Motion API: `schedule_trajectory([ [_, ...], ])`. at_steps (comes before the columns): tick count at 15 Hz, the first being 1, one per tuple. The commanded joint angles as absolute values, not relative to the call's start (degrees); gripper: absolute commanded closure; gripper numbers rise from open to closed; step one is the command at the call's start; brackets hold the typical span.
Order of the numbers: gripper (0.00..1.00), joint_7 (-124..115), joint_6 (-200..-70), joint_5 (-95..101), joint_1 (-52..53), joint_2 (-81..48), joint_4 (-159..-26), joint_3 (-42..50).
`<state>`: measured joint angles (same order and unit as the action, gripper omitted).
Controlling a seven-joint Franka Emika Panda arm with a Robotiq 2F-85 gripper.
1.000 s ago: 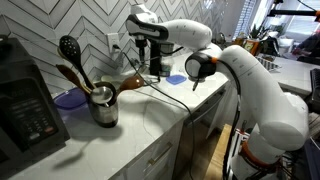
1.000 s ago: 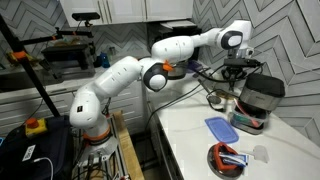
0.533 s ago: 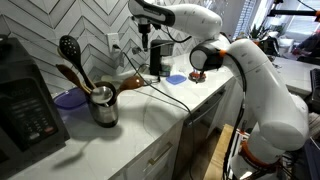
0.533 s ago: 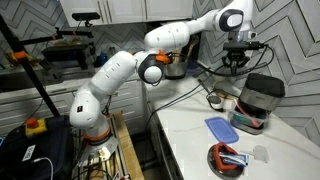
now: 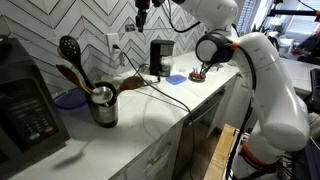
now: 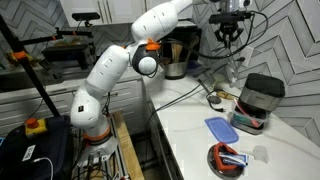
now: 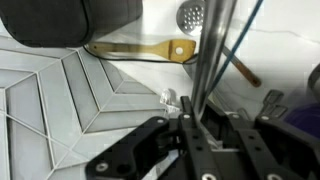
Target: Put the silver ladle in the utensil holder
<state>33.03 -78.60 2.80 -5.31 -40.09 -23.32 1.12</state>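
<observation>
My gripper (image 7: 196, 112) is shut on the slim handle of the silver ladle (image 7: 207, 55), which runs away from the jaws toward the counter. The gripper is high above the counter in both exterior views (image 5: 142, 6) (image 6: 226, 22), and the ladle (image 6: 236, 62) hangs below it. The steel utensil holder (image 5: 103, 106) stands on the counter with a black slotted spoon (image 5: 68, 47) and wooden spoons in it. It is well below the gripper and also shows in an exterior view (image 6: 214, 99).
A large black appliance (image 5: 24, 98) stands beside the holder, with a blue lid (image 5: 68, 99) behind. A black canister (image 5: 160, 56) stands by the wall. A cable crosses the counter. A dark pot (image 6: 262, 97), a blue plastic lid (image 6: 221, 128) and a red bowl (image 6: 226, 159) sit nearby.
The arm has risen steadily from just above the counter to the top of the exterior views, carrying the ladle up with it. The holder and other utensils have not moved.
</observation>
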Motion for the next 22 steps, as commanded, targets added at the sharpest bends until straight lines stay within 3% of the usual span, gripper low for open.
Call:
schedule_trajectory([
  [1, 0.96, 26.6, -82.2, -2.2, -5.8, -37.2, -23.1, -2.4],
  [11, 0.96, 35.6, -106.9, -13.8, -8.4, -39.0, -22.9, -11.1],
  [12, 0.84, 32.8, -103.9, -10.8, -7.1, -38.3, -22.9, -8.7],
  [17, 0.84, 34.1, -106.3, -12.4, -7.5, -39.0, -22.9, -10.1],
  [18, 0.96, 34.1, -106.3, -12.4, -7.5, -39.0, -22.9, -10.1],
  [22, 0.96, 39.3, -114.4, -16.3, -6.1, -38.2, -22.9, -14.5],
])
